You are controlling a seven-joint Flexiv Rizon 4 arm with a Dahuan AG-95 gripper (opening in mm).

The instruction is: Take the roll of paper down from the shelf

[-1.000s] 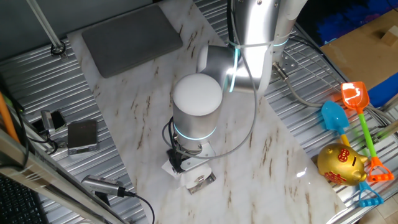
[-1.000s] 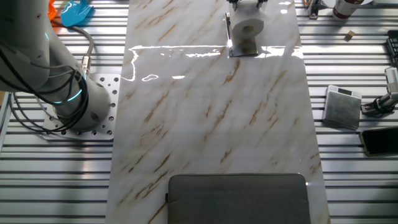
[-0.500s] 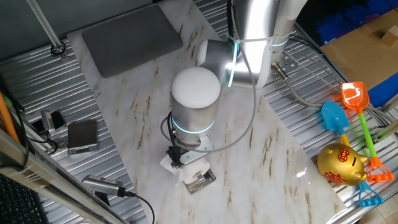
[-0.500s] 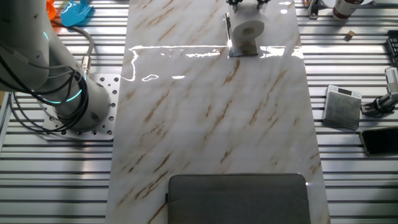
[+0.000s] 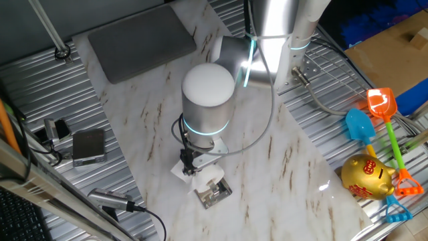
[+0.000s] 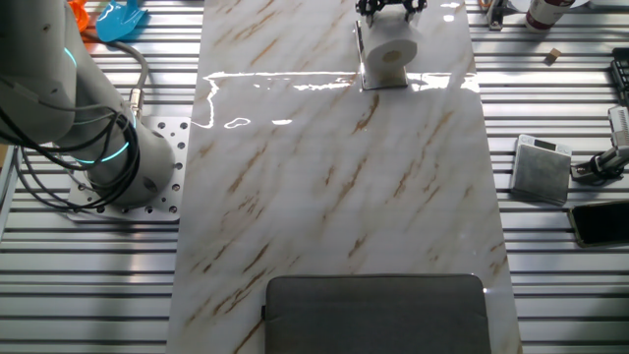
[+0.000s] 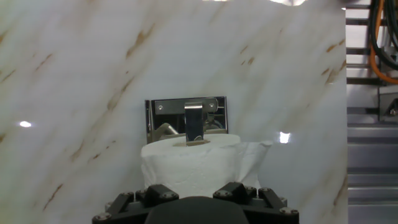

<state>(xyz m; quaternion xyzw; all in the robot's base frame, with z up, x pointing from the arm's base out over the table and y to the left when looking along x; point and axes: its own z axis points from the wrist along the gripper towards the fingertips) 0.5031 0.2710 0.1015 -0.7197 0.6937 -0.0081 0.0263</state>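
Observation:
The roll of paper is white and sits on the hook of the shelf, a shiny silver plate lying on the marble table. My gripper is right behind the roll, with one finger on each side of it, and seems shut on it. In the other fixed view the gripper straddles the roll at the far table edge, and the roll covers most of the shelf. In one fixed view the arm hides the gripper; the roll and the shelf show just below it.
A large grey pad lies at the near end of the table. A small grey box and a phone lie on the slatted side. A golden piggy bank and toy shovels lie beside the arm's base.
The arm has shifted slightly away from the shelf. The roll has slid a little along the hook with the gripper and shows more in one fixed view.

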